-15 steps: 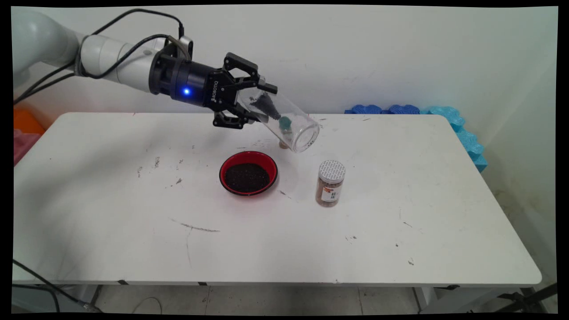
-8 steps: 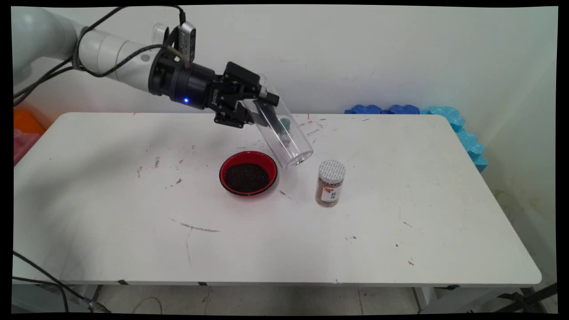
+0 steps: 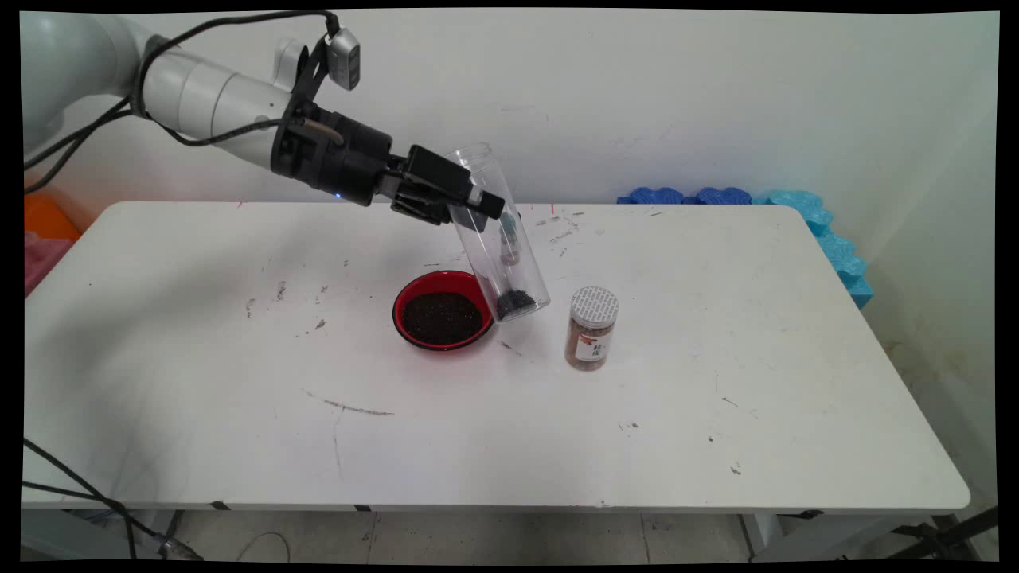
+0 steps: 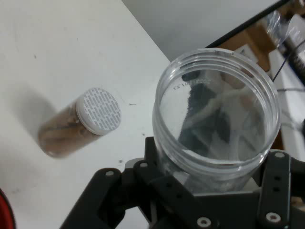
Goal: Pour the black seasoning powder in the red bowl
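**Clear jar swung back toward upright above the bowl**

The pincer (image 3: pixel 466 203) was clamped on a clear plastic jar (image 3: pixel 500 239), gripping it near its open mouth and holding it in the air over the tabletop (image 3: pixel 239 382). The jar leaned, mouth up toward the wall and base down, its base hanging just above the right rim of a red bowl (image 3: pixel 444 309) filled with dark grains.

Compared with 1 second before, the jar had turned a good way. Then it lay nearly level, one end pointing right and downward and the dark grains sitting near the pincer end. Half a second later it was steeper. Now it was close to upright, and a small heap of dark grains (image 3: pixel 516 302) had slid to the bottom of the jar. The bowl and a small capped spice jar (image 3: pixel 591 328) to its right had not shifted.

The main view showed the jar's tilt, the grains at its base and how near it hung to the bowl. The hand view showed what the main view could not: the jar's open, lidless rim (image 4: pixel 217 107) seen from above, with the black pincer linkage pressed against its sides, and the spice jar's white patterned cap (image 4: pixel 97 110) on the tabletop below. Of the bowl, only a red sliver showed at that view's lower left corner.
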`<state>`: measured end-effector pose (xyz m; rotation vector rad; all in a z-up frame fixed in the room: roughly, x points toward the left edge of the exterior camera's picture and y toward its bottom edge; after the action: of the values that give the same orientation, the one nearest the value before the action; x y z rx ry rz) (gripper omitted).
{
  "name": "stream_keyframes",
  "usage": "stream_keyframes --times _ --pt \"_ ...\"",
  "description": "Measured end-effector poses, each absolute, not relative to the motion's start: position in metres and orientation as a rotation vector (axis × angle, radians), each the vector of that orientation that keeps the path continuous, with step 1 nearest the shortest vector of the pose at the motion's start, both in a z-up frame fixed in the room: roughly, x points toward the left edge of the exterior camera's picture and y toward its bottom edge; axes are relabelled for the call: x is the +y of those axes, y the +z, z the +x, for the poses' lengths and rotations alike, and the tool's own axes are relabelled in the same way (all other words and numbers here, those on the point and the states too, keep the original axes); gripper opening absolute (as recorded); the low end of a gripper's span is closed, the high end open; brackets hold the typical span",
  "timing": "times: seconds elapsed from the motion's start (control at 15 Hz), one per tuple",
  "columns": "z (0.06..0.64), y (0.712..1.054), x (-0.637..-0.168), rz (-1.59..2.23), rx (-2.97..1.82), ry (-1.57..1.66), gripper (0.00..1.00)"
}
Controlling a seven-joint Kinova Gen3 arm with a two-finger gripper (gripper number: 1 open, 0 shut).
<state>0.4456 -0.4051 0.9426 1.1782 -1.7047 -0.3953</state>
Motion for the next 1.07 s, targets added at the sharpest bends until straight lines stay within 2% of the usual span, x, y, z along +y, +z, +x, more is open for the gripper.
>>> stream_keyframes --times 1.07 --pt "0.407 0.963 -0.386 0.575 -2.006 0.095 0.00"
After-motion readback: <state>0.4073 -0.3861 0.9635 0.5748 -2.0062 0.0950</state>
